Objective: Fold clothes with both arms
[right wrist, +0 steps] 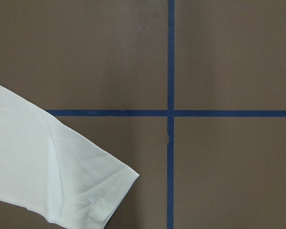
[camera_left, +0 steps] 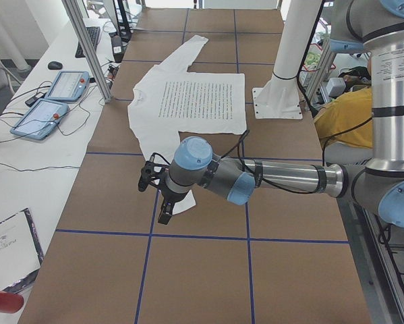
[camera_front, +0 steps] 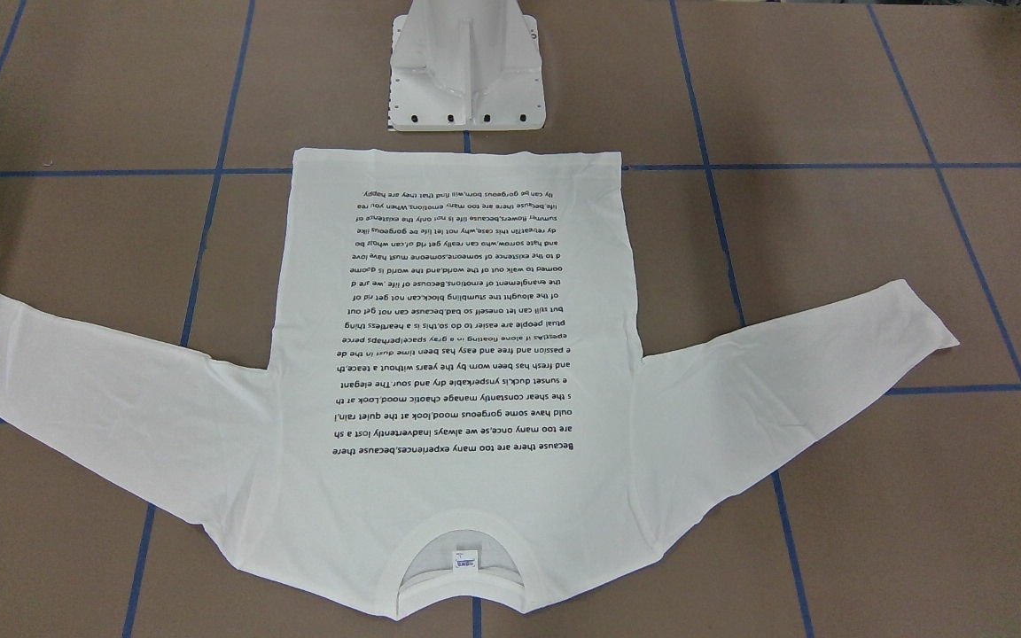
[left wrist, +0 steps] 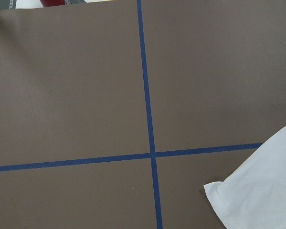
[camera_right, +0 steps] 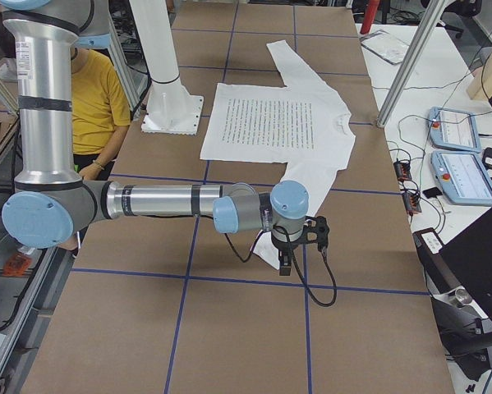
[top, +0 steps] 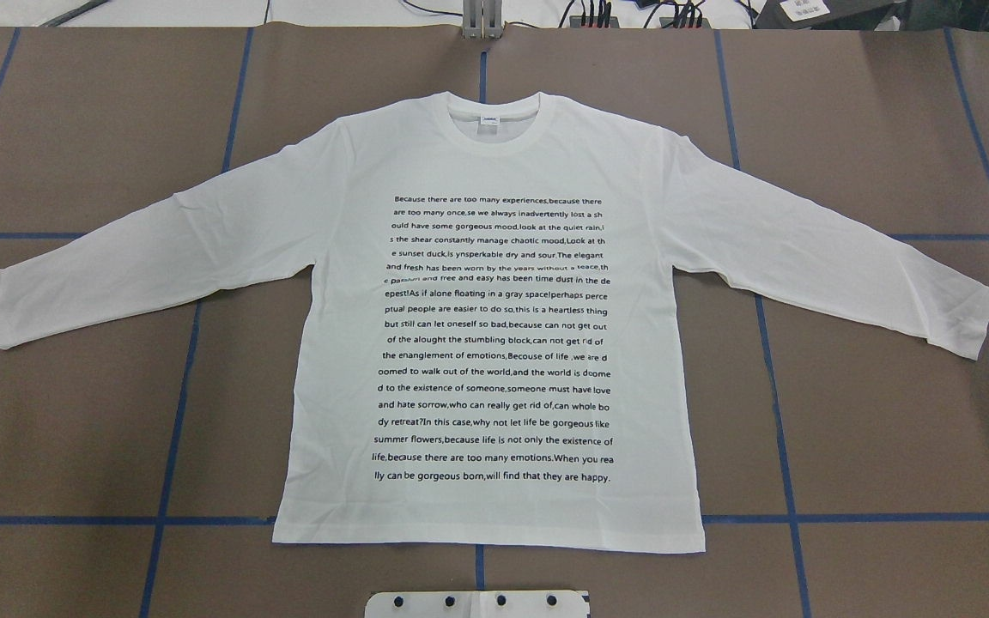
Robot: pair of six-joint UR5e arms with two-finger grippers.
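Observation:
The clothes are one white long-sleeved T-shirt (top: 494, 343) lying flat on the brown table with its black printed text facing up. Both sleeves are spread out sideways and the collar (top: 494, 120) lies on the side far from the robot's base. My left gripper (camera_left: 164, 213) hangs over the end of the near sleeve; its cuff (left wrist: 257, 195) shows in the left wrist view. My right gripper (camera_right: 284, 264) hangs over the other sleeve's end, whose cuff (right wrist: 61, 181) shows in the right wrist view. Only the side views show the grippers, so I cannot tell whether either is open or shut.
The white pedestal base (camera_front: 466, 80) stands just beyond the shirt's hem. Blue tape lines (top: 769, 360) grid the table. Control tablets (camera_left: 53, 101) and cables lie on the side bench behind aluminium posts (camera_left: 87, 47). A person in a yellow shirt (camera_right: 98, 98) sits behind the robot.

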